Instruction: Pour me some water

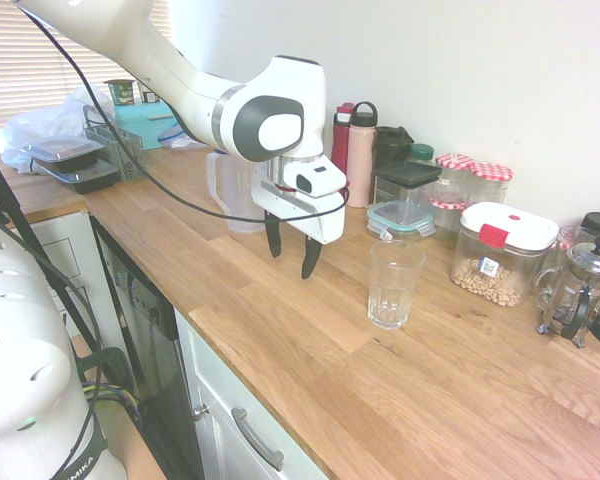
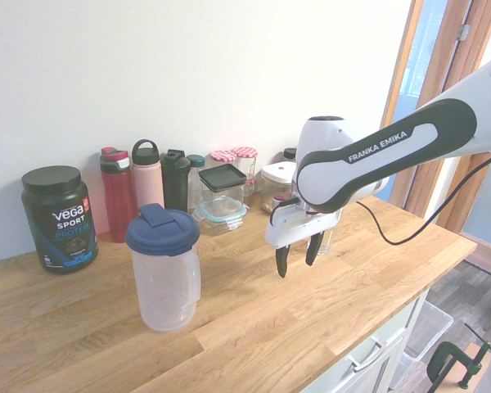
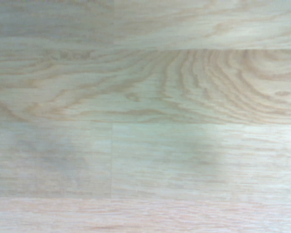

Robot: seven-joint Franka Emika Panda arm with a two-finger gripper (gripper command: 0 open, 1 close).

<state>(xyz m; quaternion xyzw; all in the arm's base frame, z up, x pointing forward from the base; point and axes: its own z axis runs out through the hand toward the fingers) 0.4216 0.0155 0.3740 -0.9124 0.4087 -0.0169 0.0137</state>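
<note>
A clear plastic pitcher (image 2: 164, 274) with a dark blue lid stands upright on the wooden counter (image 2: 254, 327); in the first exterior view the pitcher (image 1: 228, 190) shows partly behind the arm. An empty ribbed drinking glass (image 1: 394, 284) stands on the counter to the gripper's right there; in the second exterior view the glass (image 2: 324, 239) is mostly hidden behind the gripper. My gripper (image 1: 292, 251) (image 2: 298, 254) hangs open above the bare counter between pitcher and glass, fingers pointing down, nothing between them. The wrist view shows only wood grain (image 3: 145, 116).
Along the back wall stand a red bottle (image 2: 117, 194), a pink bottle (image 2: 147, 184), a black bottle (image 2: 176, 180), a black protein tub (image 2: 59, 218), glass boxes (image 1: 405, 200), jars (image 1: 477, 180), a nut container (image 1: 500, 252) and a French press (image 1: 578, 287). Trays (image 1: 75, 160) lie at the far end.
</note>
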